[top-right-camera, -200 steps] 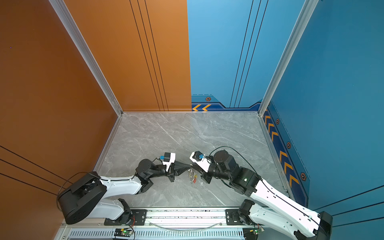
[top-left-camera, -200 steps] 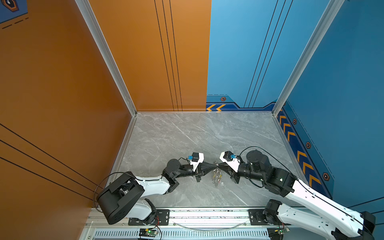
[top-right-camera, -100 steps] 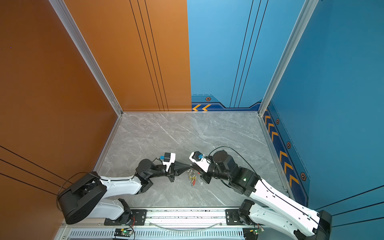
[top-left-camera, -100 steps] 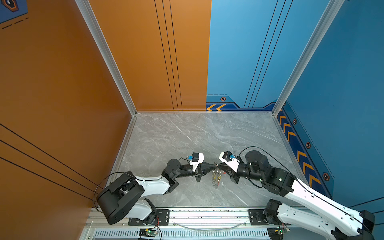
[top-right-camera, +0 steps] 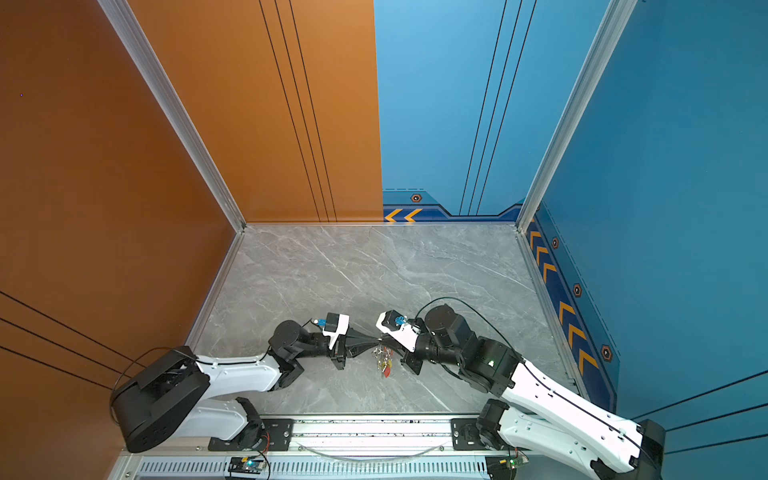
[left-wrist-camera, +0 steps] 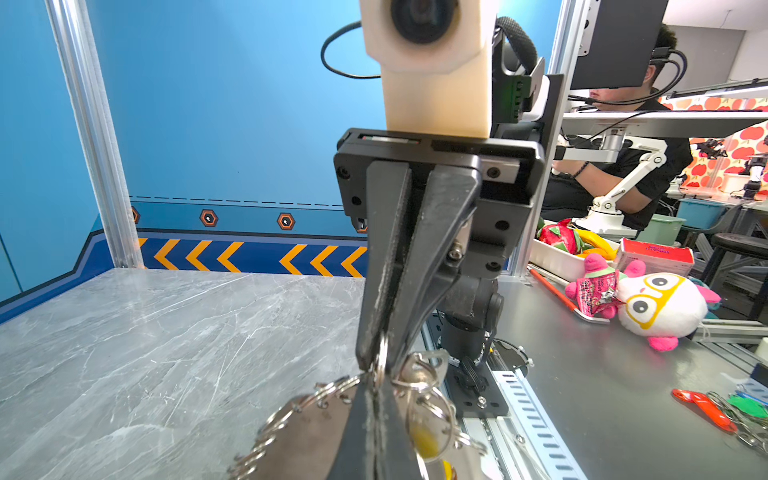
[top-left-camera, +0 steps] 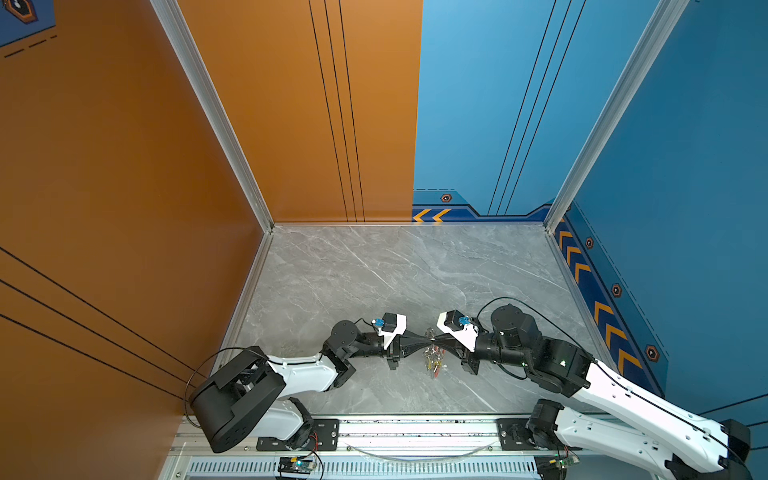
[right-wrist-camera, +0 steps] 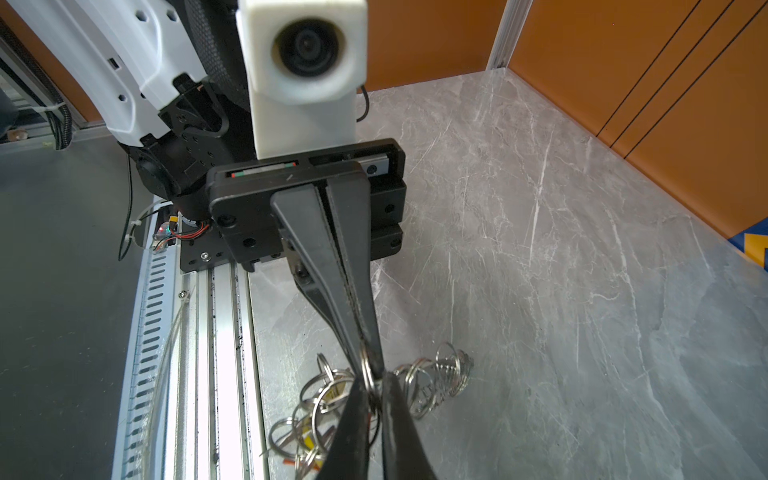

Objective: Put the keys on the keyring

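My two grippers meet tip to tip well above the grey marble table, the left gripper coming from the left and the right gripper from the right. Both are shut on one silver keyring, which also shows in the left wrist view. Below the tips hangs a bunch of rings with the keys, whose yellow and red heads show. A yellow key hangs beside my left fingers. A chain of plain silver rings hangs from the grip, clear of the table.
An aluminium rail with both arm bases runs along the table's front edge, in front of the hanging bunch. Orange and blue walls close in the other three sides. Outside the cell on a bench lie a plush toy and other tagged keys.
Both arms have edged slightly toward the front. Both grippers stay tip to tip, and the hanging bunch has barely shifted.
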You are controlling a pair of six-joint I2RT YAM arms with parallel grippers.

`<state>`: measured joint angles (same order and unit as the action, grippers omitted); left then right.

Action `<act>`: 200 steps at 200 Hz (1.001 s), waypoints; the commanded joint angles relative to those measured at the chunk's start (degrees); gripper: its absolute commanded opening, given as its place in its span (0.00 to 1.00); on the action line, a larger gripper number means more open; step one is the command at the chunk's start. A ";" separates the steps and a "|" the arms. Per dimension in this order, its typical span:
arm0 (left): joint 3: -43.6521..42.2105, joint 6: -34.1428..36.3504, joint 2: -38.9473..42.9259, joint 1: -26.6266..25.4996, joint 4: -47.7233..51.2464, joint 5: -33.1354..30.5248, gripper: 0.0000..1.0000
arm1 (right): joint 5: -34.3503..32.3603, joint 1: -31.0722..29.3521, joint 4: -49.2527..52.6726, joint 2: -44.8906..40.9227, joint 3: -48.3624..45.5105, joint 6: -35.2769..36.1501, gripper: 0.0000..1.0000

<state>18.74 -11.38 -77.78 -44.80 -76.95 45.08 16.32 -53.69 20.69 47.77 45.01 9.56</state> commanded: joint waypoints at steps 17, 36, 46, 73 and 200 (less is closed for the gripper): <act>0.50 1.52 1.31 -0.85 -3.70 0.30 0.00 | 0.78 -1.76 0.57 0.20 -0.24 1.16 0.00; 0.20 1.61 1.26 -0.60 -3.59 -0.57 0.00 | -1.62 -1.92 1.97 0.10 0.62 1.74 0.00; 0.24 2.01 1.29 -0.35 -2.47 -1.02 0.03 | -3.28 -2.11 3.42 0.14 1.56 2.14 0.00; 0.78 6.47 4.22 0.32 8.03 -2.96 0.18 | -8.46 -2.76 11.18 2.23 6.26 4.46 0.00; 4.38 7.33 6.28 1.47 23.07 0.20 0.26 | -6.95 -4.23 29.48 16.45 23.83 14.29 0.00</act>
<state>21.58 -3.01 -71.24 -44.14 -54.46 43.24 7.01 -57.45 46.76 63.05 65.08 21.43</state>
